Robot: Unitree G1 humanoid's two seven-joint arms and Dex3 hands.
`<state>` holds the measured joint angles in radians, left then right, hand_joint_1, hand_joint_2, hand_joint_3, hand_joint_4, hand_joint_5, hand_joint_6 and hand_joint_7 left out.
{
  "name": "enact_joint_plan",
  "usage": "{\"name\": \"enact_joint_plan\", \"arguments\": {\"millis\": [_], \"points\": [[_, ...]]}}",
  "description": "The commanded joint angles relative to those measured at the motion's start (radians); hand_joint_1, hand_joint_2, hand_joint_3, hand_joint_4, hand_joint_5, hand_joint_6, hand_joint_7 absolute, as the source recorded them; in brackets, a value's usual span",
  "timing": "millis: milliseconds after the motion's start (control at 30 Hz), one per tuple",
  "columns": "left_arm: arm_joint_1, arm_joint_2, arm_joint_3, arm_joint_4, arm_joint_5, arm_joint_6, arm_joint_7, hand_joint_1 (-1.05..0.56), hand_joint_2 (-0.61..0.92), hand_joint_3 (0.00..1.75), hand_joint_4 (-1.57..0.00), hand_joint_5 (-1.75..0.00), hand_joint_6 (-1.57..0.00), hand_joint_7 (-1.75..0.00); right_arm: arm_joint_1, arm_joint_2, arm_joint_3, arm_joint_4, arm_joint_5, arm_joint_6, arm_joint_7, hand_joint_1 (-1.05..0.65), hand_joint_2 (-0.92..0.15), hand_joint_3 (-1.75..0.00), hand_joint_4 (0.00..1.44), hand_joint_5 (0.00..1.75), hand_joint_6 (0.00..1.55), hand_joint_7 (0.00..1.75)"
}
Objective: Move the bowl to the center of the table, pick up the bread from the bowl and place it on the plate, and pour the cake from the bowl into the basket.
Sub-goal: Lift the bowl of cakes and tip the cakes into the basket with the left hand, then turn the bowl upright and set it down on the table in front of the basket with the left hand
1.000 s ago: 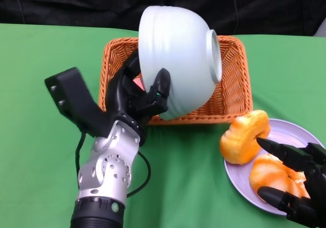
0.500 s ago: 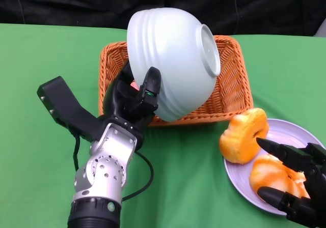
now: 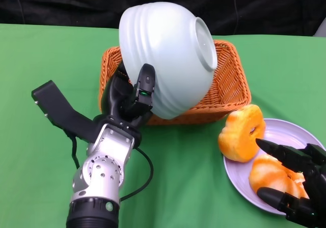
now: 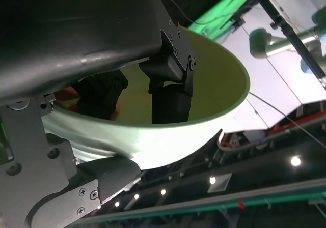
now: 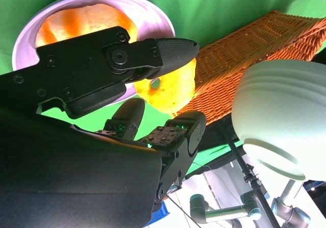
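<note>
Above the basket (image 3: 232, 88), the bowl (image 3: 165, 55) hangs tipped over, its foot ring turned up and to the right, its mouth facing down toward the left hand (image 3: 127, 98). That hand grasps the bowl at the rim: in the head view a finger (image 3: 145, 85) lies on the ribbed outer wall, and the left wrist view shows fingers (image 4: 170, 98) inside the bowl against the pale inner wall (image 4: 214, 85) while another finger presses the outside. Something reddish shows behind the inner fingers, too hidden to identify. The basket sits just beyond the left fingers, under and behind the bowl.

The right hand (image 3: 295, 184) rests over the plate (image 3: 285, 131) with its fingers spread apart and nothing held between them. One bread (image 3: 242, 134) leans on the plate's far-left rim, just beyond the upper fingertip (image 3: 265, 145); whether they touch cannot be told. A second bread (image 3: 270, 174) lies on the plate between the upper and lower fingers, ungrasped. In the right wrist view, the ring-shaped bread (image 5: 170, 85) shows past the fingers (image 5: 163, 52), with the plate (image 5: 153, 11) behind them and the basket (image 5: 254, 45) and bowl (image 5: 285, 116) farther off. All stands on a green table (image 3: 46, 55).
</note>
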<state>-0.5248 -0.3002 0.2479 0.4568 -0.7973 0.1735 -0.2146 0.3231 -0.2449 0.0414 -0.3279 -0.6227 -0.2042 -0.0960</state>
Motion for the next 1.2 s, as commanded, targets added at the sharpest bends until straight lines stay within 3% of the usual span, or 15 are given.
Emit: {"name": "enact_joint_plan", "arguments": {"millis": [33, 1200], "points": [[-0.163, -0.046, 0.023, 0.01, -0.045, -0.026, -0.046, -0.29, 0.25, 1.75, -1.13, -1.75, -0.92, -1.75, 0.001, -0.013, -0.005, 0.005, -0.003, -0.003, -0.009, -0.54, -0.92, -0.24, 0.32, 0.85, 0.55, 0.06], [-0.164, -0.04, 0.05, -0.006, -0.258, 0.077, -0.141, -0.31, 0.22, 1.7, -1.11, -1.75, -0.87, -1.75, 0.002, -0.01, -0.003, -0.001, -0.007, 0.002, -0.009, -0.54, -0.92, -0.25, 0.31, 0.85, 0.55, 0.05]]}}
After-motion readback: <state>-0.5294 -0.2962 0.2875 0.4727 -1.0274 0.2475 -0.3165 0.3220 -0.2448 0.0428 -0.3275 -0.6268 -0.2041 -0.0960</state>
